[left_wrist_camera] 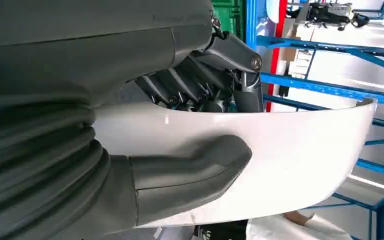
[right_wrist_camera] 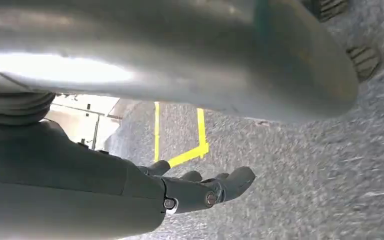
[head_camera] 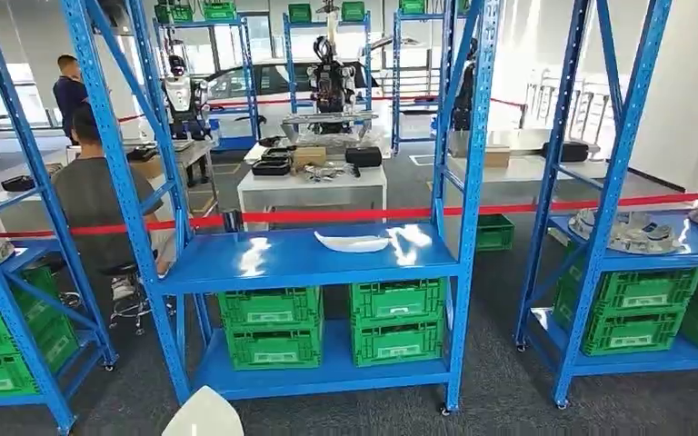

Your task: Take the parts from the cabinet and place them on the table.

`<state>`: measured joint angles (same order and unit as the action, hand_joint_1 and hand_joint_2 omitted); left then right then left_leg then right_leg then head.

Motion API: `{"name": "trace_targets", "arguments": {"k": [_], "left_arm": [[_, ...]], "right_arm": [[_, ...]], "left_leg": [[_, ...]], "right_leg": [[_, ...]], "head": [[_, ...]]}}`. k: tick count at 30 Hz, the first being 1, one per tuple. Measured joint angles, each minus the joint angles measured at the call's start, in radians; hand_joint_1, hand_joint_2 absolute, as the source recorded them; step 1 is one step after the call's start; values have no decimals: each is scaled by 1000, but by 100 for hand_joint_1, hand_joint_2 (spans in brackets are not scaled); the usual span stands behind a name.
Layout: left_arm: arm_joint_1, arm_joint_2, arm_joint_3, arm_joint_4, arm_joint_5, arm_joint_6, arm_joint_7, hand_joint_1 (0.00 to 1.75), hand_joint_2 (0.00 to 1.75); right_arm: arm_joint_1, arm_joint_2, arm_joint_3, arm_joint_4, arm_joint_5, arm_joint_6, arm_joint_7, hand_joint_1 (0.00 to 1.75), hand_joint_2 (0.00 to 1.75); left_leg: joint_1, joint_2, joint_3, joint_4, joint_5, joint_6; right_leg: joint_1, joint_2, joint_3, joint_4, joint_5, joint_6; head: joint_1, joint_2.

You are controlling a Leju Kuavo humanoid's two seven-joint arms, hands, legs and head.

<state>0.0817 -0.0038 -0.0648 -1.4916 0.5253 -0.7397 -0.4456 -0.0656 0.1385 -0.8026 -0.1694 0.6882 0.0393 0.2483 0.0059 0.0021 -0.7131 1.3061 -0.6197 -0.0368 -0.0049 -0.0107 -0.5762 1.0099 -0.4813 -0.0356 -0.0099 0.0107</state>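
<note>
While the left hand (left_wrist_camera: pixel 180 165) grips a white curved part (left_wrist_camera: pixel 290 160), the carrying step is under way; the right hand (right_wrist_camera: pixel 200 187) hangs with nothing in it, fingers loosely apart. The next move likely calls for carrying it to the table.

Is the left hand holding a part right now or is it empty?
Holding: the left hand grips a white curved part, thumb across its face, fingers behind its edge.

Left hand (left_wrist_camera: pixel 190 150) grips; right hand (right_wrist_camera: pixel 200 187) empty, uncurled.

We see a white part (left_wrist_camera: pixel 290 165) against the grey thumb of the left robot hand (left_wrist_camera: pixel 190 150), bright blue shelving (head_camera: pixel 309 256), green crates (head_camera: pixel 273 327), a red barrier tape (head_camera: pixel 345 216), and grey speckled floor (right_wrist_camera: pixel 305 175) crossed by yellow lines (right_wrist_camera: pixel 190 152).
</note>
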Motion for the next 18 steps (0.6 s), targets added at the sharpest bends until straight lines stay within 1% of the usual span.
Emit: {"name": "trace_targets", "arguments": {"k": [1, 2, 3, 4, 5, 6, 7, 8, 9, 10, 11, 12, 13, 14, 15, 16, 17, 18], "left_arm": [[0, 0, 0, 3, 2, -2, 0, 175, 175], [0, 0, 0, 5, 4, -3, 0, 175, 175], [0, 0, 0, 5, 4, -4, 0, 175, 175], [-1, 0, 0, 5, 5, -6, 0, 175, 175], [-3, 0, 0, 5, 6, -10, 0, 175, 175], [-9, 0, 0, 4, 7, -14, 1, 175, 175], [-14, 0, 0, 6, 8, -15, 2, 175, 175], [-14, 0, 0, 7, 9, -16, 3, 175, 175], [-12, 0, 0, 9, 10, -15, 4, 175, 175], [-13, 0, 0, 11, 11, -12, 4, 175, 175], [-16, -1, 0, 13, 13, -5, 4, 175, 175], [-16, -5, 1, 13, 15, -2, 4, 175, 175], [-15, -8, 1, 14, 15, -2, 4, 175, 175], [-16, -9, 1, 16, 15, -1, 4, 175, 175], [-15, -10, 1, 18, 15, 1, 4, 175, 175], [-15, -11, 1, 20, 21, 1, 8, 175, 175], [-15, -11, 1, 20, 42, 2, 24, 175, 175], [-14, -11, 1, 20, 60, 8, 36, 175, 175]], "right_arm": [[0, 0, 0, 0, -7, -2, 0, 0, 0], [0, 0, 0, 0, -11, -2, 0, 0, 0], [-1, 0, 0, 0, -13, -2, 0, 0, 0], [-2, 0, 0, 0, -13, -1, 0, 0, 0], [-2, 1, 0, 0, -12, 0, 0, 0, 0], [-2, 2, 0, 0, -12, 3, 1, 0, 0], [-3, 2, 0, 0, -10, 3, 1, 0, 0], [-3, 2, 0, 0, -9, 5, 0, 0, 0], [-2, 3, 0, 0, -6, 6, 0, 0, 0], [-1, 2, 0, 0, -3, 7, 0, 0, 0], [2, 3, 0, 0, -1, 8, -3, 0, 0], [4, 5, 0, 0, 1, 10, 4, 0, 0], [4, 5, 0, 0, 2, 11, 4, 0, 0], [4, 5, 0, 0, 3, 11, 4, 0, 0], [4, 5, 0, 0, 3, 11, 4, 0, 0], [5, 5, 0, 0, 5, 13, 4, 0, 0], [5, 5, 0, 0, 13, 19, 4, 0, 0], [5, 5, 0, 0, 19, 27, 4, 0, 0]], "left_leg": [[0, 0, 17, 17, 31, 1], [0, 0, 46, -1, 71, 4], [0, 0, 96, -52, 105, 9], [0, -1, 160, -128, 109, 17], [-3, -3, 241, -225, 76, 26], [-11, -3, 308, -334, 37, 31], [-15, -3, 303, -351, 28, 32], [-22, -4, 297, -352, 35, 38], [-25, -4, 293, -354, 44, 48], [-17, 0, 287, -359, 60, 58], [-19, 2, 277, -359, 69, 66], [-19, 3, 267, -359, 78, 74], [-20, 5, 254, -358, 89, 74], [-20, 6, 241, -355, 98, 73], [-20, 7, 228, -352, 105, 72], [-19, 8, 215, -346, 111, 70], [-18, 8, 206, -338, 116, 67], [-16, -7, 195, -328, 121, 60]], "right_leg": [[1, -1, -20, 1, 15, 1], [3, -2, -33, 1, 28, 3], [5, -2, -53, 2, 43, 5], [7, 0, -67, 3, 56, 7], [7, 0, -73, 4, 66, 11], [9, -1, -79, 5, 76, 17], [6, -2, -81, 0, 89, 24], [-1, -3, -83, -5, 101, 31], [-4, -3, -83, -10, 109, 40], [-8, -2, -90, -3, 109, 44], [-8, 3, -101, 25, 72, 47], [-9, 4, -123, 87, 20, 49], [-9, 6, -153, 178, -39, 53], [-9, 7, -176, 259, -82, 56], [-9, 8, -182, 307, -103, 58], [-10, 8, -166, 307, -103, 59], [-11, 8, -124, 260, -87, 60], [-12, 11, -63, 180, -63, 59]], "head": [[-1, 0], [-1, 0], [-2, 0], [-1, 0], [-1, 0], [-2, 0], [1, 0], [1, 0], [2, 0], [0, 0], [2, 0], [3, 0], [4, 0], [5, 0], [5, 0], [5, 0], [6, 0], [6, 0]]}}
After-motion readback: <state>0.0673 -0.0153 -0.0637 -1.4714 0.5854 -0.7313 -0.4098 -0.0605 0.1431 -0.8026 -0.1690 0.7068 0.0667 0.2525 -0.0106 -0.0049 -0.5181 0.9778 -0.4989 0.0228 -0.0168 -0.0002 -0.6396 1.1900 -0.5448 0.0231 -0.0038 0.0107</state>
